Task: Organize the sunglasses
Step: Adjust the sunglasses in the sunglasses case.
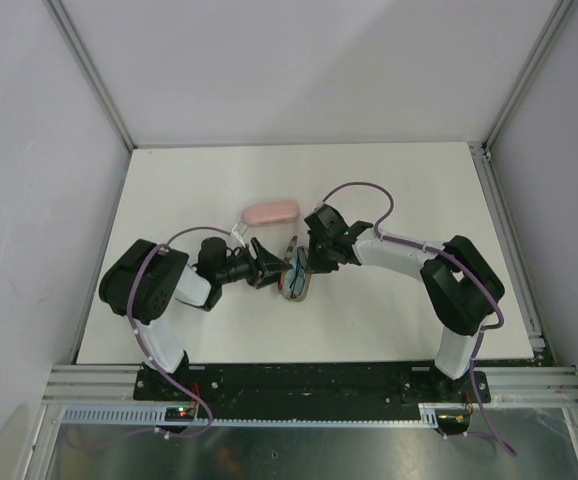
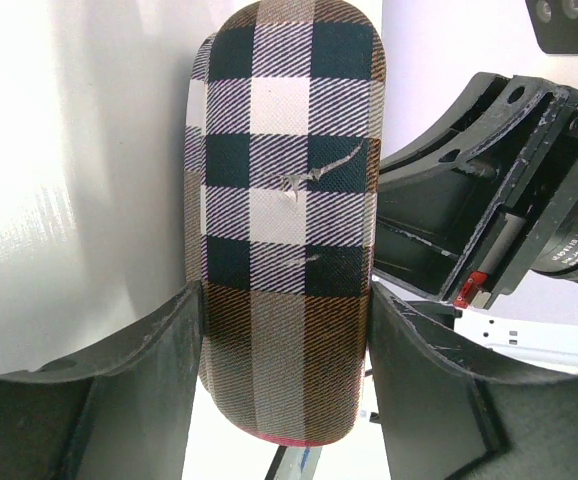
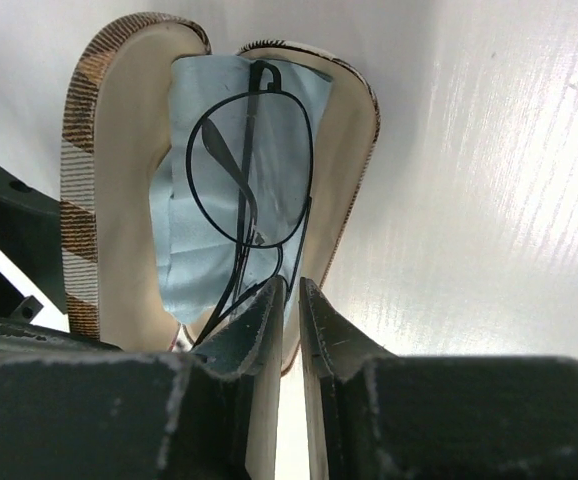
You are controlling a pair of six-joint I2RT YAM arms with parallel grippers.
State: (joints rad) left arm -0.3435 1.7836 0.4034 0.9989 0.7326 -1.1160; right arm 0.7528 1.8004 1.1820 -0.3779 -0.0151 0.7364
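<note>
Where the left gripper (image 2: 287,300) clamps the checkered case (image 2: 284,150) between wide-set fingers, a pink case (image 1: 270,212) lies near on the table (image 1: 419,200). Inside the open case, the wire sunglasses (image 3: 249,165) rest on a blue cloth (image 3: 184,260). The right gripper (image 3: 289,295), fingers narrowed to a slit, meets their near end; whether it grips them is indiscernible.

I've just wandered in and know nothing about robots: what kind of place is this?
Probably a robot test booth in a lab: a white table boxed in by plain panels on metal rails, with two arms bolted at its edge, handling a checkered case.
</note>
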